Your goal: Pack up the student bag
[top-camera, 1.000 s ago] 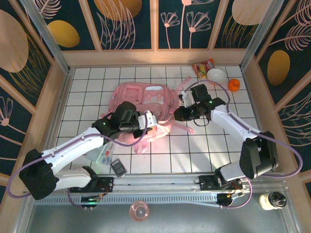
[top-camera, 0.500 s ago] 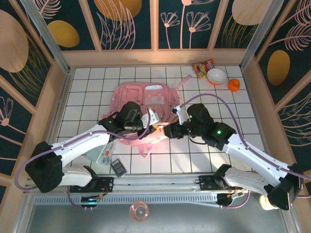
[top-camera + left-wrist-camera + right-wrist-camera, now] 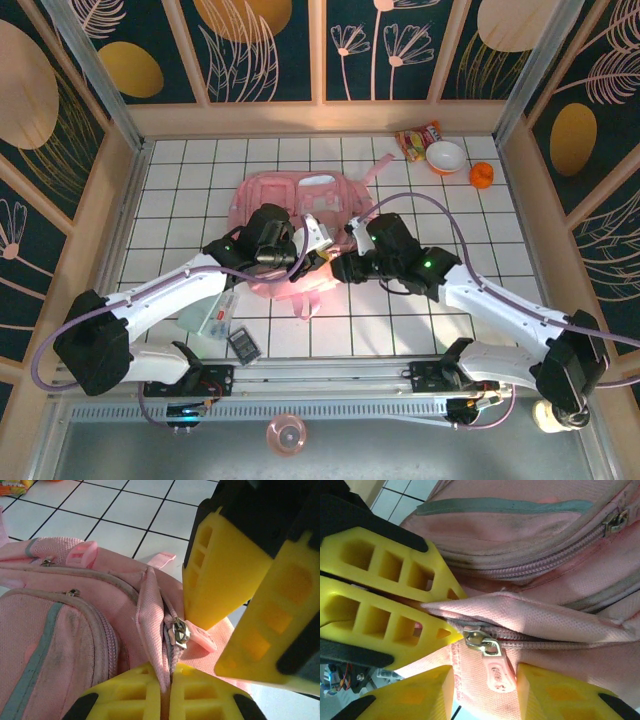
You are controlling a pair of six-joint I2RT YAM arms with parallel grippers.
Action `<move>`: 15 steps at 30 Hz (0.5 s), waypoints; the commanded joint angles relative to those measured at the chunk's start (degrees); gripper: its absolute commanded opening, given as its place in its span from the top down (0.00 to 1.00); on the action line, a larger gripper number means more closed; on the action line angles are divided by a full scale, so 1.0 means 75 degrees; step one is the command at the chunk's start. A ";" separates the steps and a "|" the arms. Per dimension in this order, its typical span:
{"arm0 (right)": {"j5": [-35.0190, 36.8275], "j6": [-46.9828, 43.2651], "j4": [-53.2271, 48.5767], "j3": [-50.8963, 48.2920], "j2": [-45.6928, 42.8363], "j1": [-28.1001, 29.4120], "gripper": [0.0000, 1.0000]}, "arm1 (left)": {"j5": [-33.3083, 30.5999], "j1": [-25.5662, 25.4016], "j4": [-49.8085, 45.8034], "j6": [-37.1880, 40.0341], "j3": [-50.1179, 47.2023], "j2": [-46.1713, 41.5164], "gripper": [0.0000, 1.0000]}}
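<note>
The pink bag lies near the middle of the tabletop, the left gripper pinches its cloth tight right by the zip, and the right gripper, fingers partly apart, has the zip tab between them, not squeezed yet.

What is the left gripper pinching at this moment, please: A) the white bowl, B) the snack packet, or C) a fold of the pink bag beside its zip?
C: in the left wrist view the left gripper is shut on a raised fold of the bag, right next to the zip.
</note>
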 commanded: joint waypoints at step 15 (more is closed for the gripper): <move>0.2818 0.0526 -0.1537 0.0685 0.0046 -0.0775 1.00 | -0.0052 -0.0021 0.0415 0.0352 0.0212 -0.0287 1.00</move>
